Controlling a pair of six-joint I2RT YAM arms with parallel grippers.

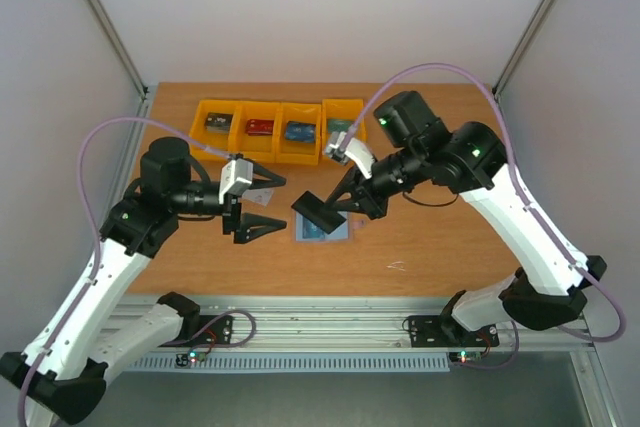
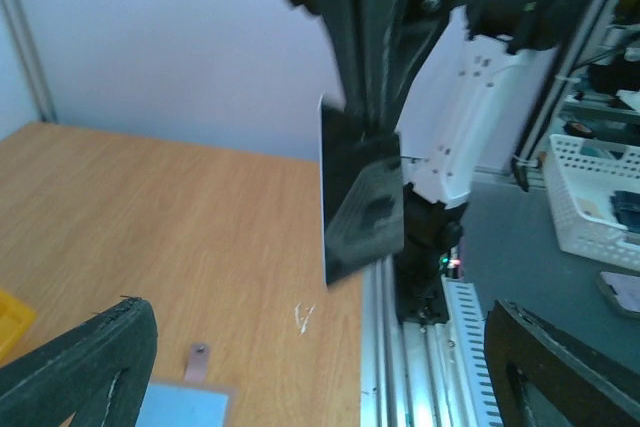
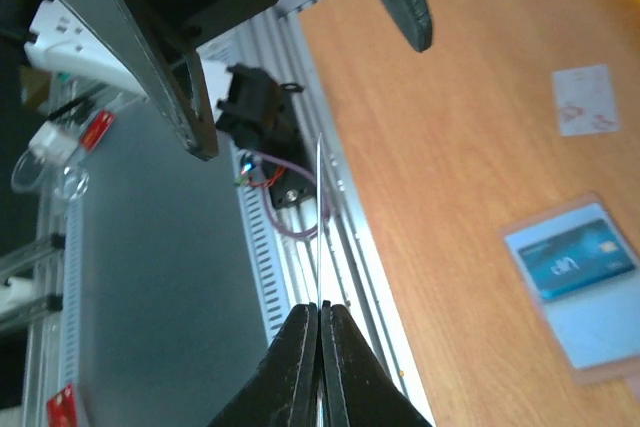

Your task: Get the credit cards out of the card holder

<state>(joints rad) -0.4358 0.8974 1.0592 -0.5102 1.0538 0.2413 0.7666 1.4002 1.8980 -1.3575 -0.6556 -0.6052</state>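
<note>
**A:** We're starting with the table (image 1: 430,247). The card holder (image 3: 600,332) is lying open on it, and a teal card (image 3: 575,259) is sitting inside.

**B:** Our right claw (image 3: 320,312) is pinching a dark card (image 2: 360,197) in the air above it. Our left claw (image 1: 288,199) is hanging spread and empty.

**A:** The cards seem thin, stiff and slick, so we're favouring edge grips. We're lifting into the open room between the arms.

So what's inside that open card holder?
A teal card lies in one half of the card holder; the other half looks bare. Anything beneath the card is hidden.
</note>
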